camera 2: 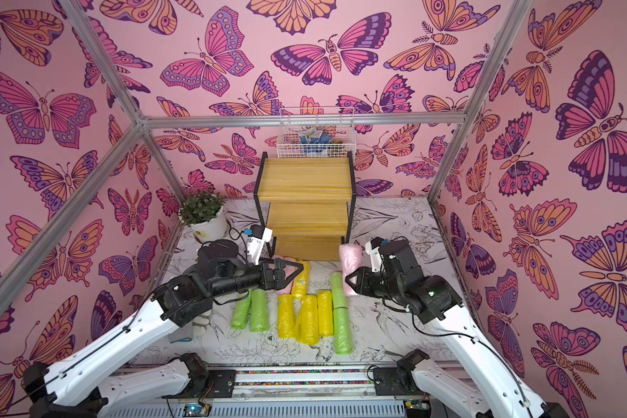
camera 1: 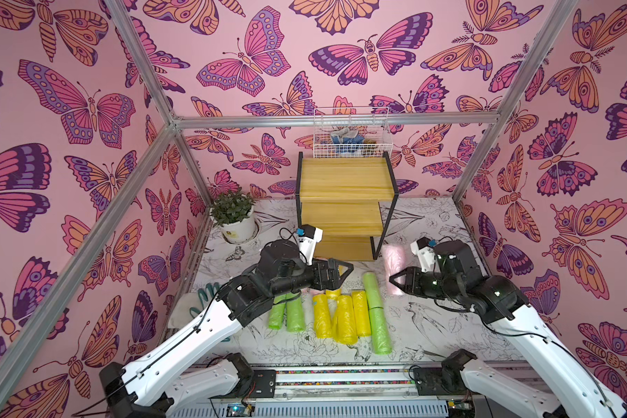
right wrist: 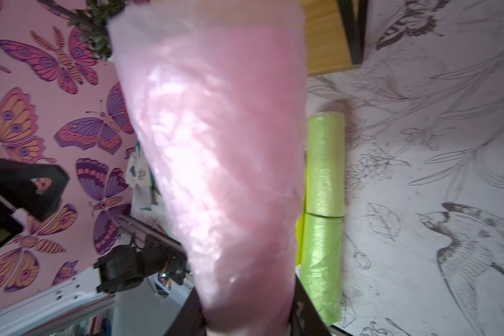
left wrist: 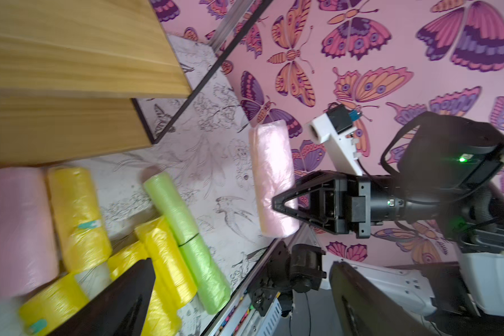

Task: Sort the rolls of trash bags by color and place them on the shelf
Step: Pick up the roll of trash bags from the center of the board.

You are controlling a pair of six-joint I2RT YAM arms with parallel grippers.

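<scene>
R gripper [left wrist: 278, 201] is clamped on a pale pink roll [left wrist: 269, 174], holding it just beside the shelf [camera 1: 344, 173] at its low front corner, robot's right. Nothing's shelved yet: all three boards are bare, w/ green rolls [camera 1: 377, 311], yellow rolls [camera 1: 344, 318] and more pink lying on the table [camera 1: 431, 325]. R arm reaches fwd and inward, while L gripper [camera 1: 344, 269], jaws wide and empty, hangs high in front of the shelf.
</scene>
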